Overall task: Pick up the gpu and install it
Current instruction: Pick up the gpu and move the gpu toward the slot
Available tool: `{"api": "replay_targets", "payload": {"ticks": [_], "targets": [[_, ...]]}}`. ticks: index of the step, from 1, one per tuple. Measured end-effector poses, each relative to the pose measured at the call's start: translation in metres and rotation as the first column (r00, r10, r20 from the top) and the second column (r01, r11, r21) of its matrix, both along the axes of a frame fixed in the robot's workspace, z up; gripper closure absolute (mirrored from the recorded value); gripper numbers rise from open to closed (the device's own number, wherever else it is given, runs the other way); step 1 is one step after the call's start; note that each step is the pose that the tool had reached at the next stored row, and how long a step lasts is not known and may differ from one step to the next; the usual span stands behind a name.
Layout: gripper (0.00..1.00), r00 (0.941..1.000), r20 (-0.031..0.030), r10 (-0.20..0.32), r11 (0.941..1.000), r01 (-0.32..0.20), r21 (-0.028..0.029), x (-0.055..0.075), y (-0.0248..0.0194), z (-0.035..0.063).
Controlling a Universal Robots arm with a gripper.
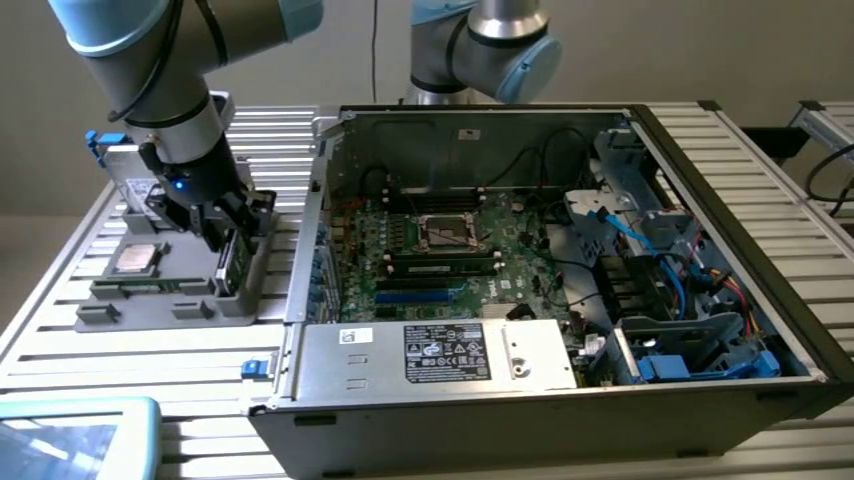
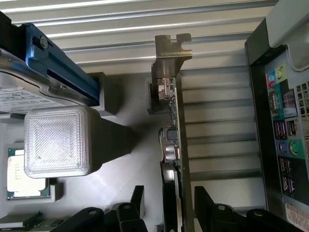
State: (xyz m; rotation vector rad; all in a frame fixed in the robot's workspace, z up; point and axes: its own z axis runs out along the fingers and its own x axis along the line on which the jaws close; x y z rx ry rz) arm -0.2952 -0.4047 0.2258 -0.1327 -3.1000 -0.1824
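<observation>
The arm's gripper (image 1: 230,238) hangs low over a grey tray (image 1: 127,312) at the exterior view's left, on a slatted table (image 1: 754,190). The card (image 1: 226,268) stands on its long edge in a slot of that tray, right under the gripper. In the wrist view the card (image 2: 172,145) shows edge-on, green board with small parts along it, its silver end bracket (image 2: 170,50) at the far end over the tray edge. The gripper (image 2: 168,195) straddles it. The jaws are spread wide, one black finger (image 2: 137,203) on each side of the card with a gap on both sides, so nothing is pinched. The card is not lifted and sits in the tray, not in the computer. Also in the tray are a square silver chip (image 1: 134,258), a silver drive (image 2: 29,96) with a blue rail (image 2: 58,60), and a white textured block (image 2: 58,142). An open computer case (image 1: 727,330) lies just beside the tray, with its green motherboard (image 1: 454,235) showing inside. The case's rear ports (image 2: 285,130) face the tray.
</observation>
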Motion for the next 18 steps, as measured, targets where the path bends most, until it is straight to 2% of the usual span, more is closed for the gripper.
{"api": "replay_targets", "payload": {"ticks": [5,7,8,10,16,18], "targets": [[0.48,1.0000,-0.0035,-0.001,1.0000,0.001,0.0000,0.0001,0.0001,-0.0001],[0.61,1.0000,-0.0048,-0.001,1.0000,0.001,-0.0001,0.0001,0.0000,0.0000],[0.61,1.0000,-0.0056,-0.001,1.0000,0.001,-0.0001,0.0001,0.0000,0.0000],[0.73,1.0000,-0.0073,-0.001,1.0000,0.001,-0.0001,0.0001,0.0000,0.0000],[0.73,1.0000,-0.0090,-0.001,1.0000,0.001,0.0000,0.0001,0.0000,0.0002],[0.73,1.0000,-0.0089,-0.001,1.0000,0.001,0.0002,0.0001,0.0000,0.0062]]}}
